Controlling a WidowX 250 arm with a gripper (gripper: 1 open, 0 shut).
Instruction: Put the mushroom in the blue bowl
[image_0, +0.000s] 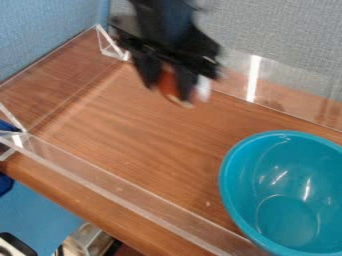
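Note:
My black gripper (177, 82) hangs blurred above the middle of the wooden table, high over the surface. It is shut on the mushroom (178, 90), whose orange-brown cap and pale stem show between the fingertips. The blue bowl (287, 190) sits empty at the front right corner, right of and nearer than the gripper.
Low clear plastic walls (120, 205) fence the wooden table (120, 130) on all sides, with a taller clear panel (287, 80) at the back right. A grey-blue wall rises behind.

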